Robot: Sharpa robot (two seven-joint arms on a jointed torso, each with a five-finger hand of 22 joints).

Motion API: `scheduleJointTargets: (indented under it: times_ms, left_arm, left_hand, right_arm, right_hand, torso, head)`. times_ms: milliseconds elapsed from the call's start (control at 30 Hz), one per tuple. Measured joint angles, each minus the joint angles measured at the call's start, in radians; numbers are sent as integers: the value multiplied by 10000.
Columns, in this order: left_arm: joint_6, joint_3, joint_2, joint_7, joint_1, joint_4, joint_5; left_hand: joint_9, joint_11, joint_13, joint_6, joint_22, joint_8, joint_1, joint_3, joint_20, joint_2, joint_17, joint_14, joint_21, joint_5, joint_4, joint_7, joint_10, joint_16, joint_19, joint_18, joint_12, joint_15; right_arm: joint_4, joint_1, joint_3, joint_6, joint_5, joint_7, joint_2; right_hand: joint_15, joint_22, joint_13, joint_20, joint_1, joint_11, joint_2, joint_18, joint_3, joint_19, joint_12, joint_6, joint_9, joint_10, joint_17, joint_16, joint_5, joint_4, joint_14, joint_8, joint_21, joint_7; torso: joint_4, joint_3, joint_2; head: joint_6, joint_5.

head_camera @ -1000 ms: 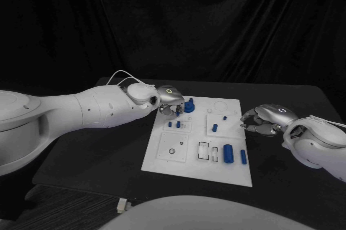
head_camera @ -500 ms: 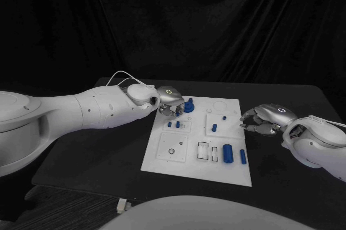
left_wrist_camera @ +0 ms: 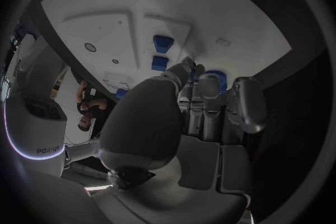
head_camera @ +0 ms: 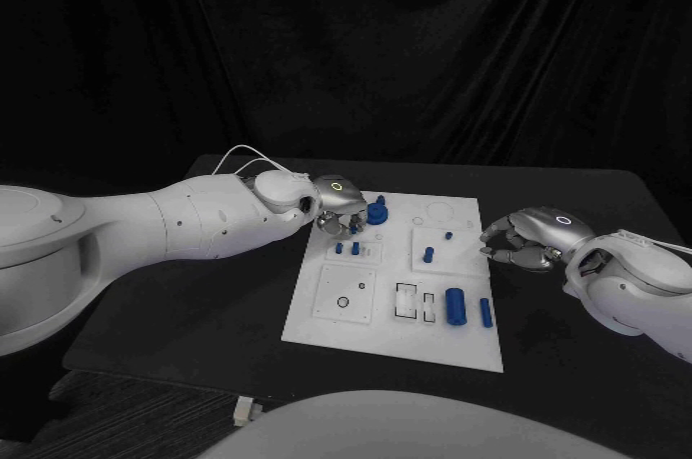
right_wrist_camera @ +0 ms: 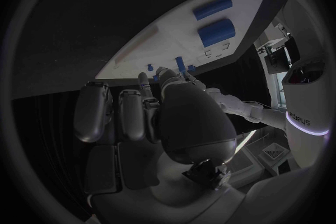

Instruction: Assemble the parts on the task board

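Observation:
The white task board (head_camera: 346,324) lies mid-table. At its far left corner stands a large blue part (head_camera: 378,212). My left hand (head_camera: 339,201) is right beside it, fingers curled onto a small blue peg; in the left wrist view the peg shows between the fingertips (left_wrist_camera: 207,89). Two small blue pegs (head_camera: 348,247) stand just in front of that hand. My right hand (head_camera: 519,241) hovers at the board's right edge, its fingers (right_wrist_camera: 133,112) curled in on nothing. Two more small pegs (head_camera: 440,245) stand left of it.
A thick blue cylinder (head_camera: 456,305) and a slim one (head_camera: 486,314) lie near the board's front right; they also appear in the right wrist view (right_wrist_camera: 217,31). Black table (head_camera: 188,309) surrounds the board, with dark curtain behind.
My left hand has sunk slightly by the large blue part. The right hand and the parts have stayed put.

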Motion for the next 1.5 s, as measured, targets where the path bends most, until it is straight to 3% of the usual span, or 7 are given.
scheduleJointTargets:
  times_ms: [467, 700, 933, 1100, 1233, 1400, 1500]
  left_arm:
    - [1, 7, -6, -54, -24, -24, 3]
    - [43, -4, -10, -69, -56, -47, 0]
    - [103, -5, -5, -115, -66, -58, -1]
    - [85, -7, -22, -220, -77, -57, -1]
    - [41, -8, -55, -392, -79, -61, -2]
    - [-30, -8, -138, -679, -80, -81, -2]
    - [-101, -7, -285, -884, -80, -45, -3]
  left_hand:
    - [-16, 0, -3, -1, 0, -72, 32, 28, 29, -32, -12, -52, -23, 0, -28, 0, 0, 0, -41, 0, -86, 19]
    - [-136, -41, -25, -468, 0, -240, 10, 28, 35, -76, -59, -108, -96, 0, -28, -178, -41, -39, -107, 1, -199, 37]
    - [-404, -42, -31, -1726, 7, -240, -91, 73, 72, -261, -115, -179, -191, 0, 103, -469, -146, -76, -143, 1, -277, 37]
    - [-581, 105, 26, -2573, 8, -240, -160, 40, 72, -403, -98, -179, -192, 0, 184, -804, -215, -75, -143, 2, -347, 37]
    - [-907, 194, 71, -3911, 7, -300, -146, -15, 67, -495, -161, -255, -232, 0, 240, -1061, -304, -112, -147, 2, -348, 67]
    - [-889, 297, 85, -3678, 7, -217, -136, 13, 31, -505, -332, -390, -379, 0, 266, -941, -430, -232, -209, 2, -441, 132]
    - [-816, 358, 85, -3241, 6, -43, 20, 80, 68, -548, -1283, -1116, -1136, 0, 200, -729, -922, -924, -686, 1, -651, 193]
  right_arm:
    - [0, -4, 0, 2, 0, 0, 9]
    - [4, -5, 0, 3, 0, -1, 3]
    - [10, -7, 0, 3, 0, -1, -3]
    - [16, -7, 0, 2, 0, -1, -19]
    - [18, -8, 0, 1, 0, -1, -38]
    - [25, -8, 0, -6, 0, -1, -49]
    - [48, -8, 0, -30, 0, 9, -78]
  right_hand:
    - [0, -2, 1, 0, 0, 0, 0, -1, 0, 0, 8, 0, 1, 0, 1, 0, 0, 0, 0, 0, 0, 0]
    - [0, -3, 3, 0, 0, 0, 0, 0, 0, 0, 25, 0, 1, 0, 1, 0, 0, 0, 0, 0, 0, 0]
    - [0, -3, 11, 0, 0, 0, 0, 0, 0, 0, 26, 36, -13, 0, 1, 0, 0, 0, 0, 0, 0, 36]
    - [0, -4, 15, 0, 0, 0, 0, -1, 0, 0, 35, 35, -13, 0, 1, 0, 0, 0, 0, 0, 0, 36]
    - [0, -4, 33, 0, 0, 0, 0, 0, 0, 0, -4, 35, -13, 0, 2, 0, 0, 0, 0, 0, 0, 36]
    - [0, -4, 32, 0, 0, 0, 0, 0, 28, 0, -5, 36, -12, 0, 2, 0, 0, -28, 0, 0, 0, 36]
    - [0, -5, 20, 0, 42, 0, -43, 1, 55, 0, -5, 35, -14, 0, 2, 0, 0, -55, 0, 0, 0, 36]
  torso:
    - [8, 0, 7]
    - [10, 0, 6]
    - [10, -2, 3]
    - [5, -2, 2]
    - [4, -2, 2]
    - [4, -1, 3]
    - [4, -1, 3]
  head:
    - [0, 29]
    - [0, 32]
    - [0, 35]
    - [0, 41]
    - [0, 40]
    - [0, 26]
    - [0, 20]
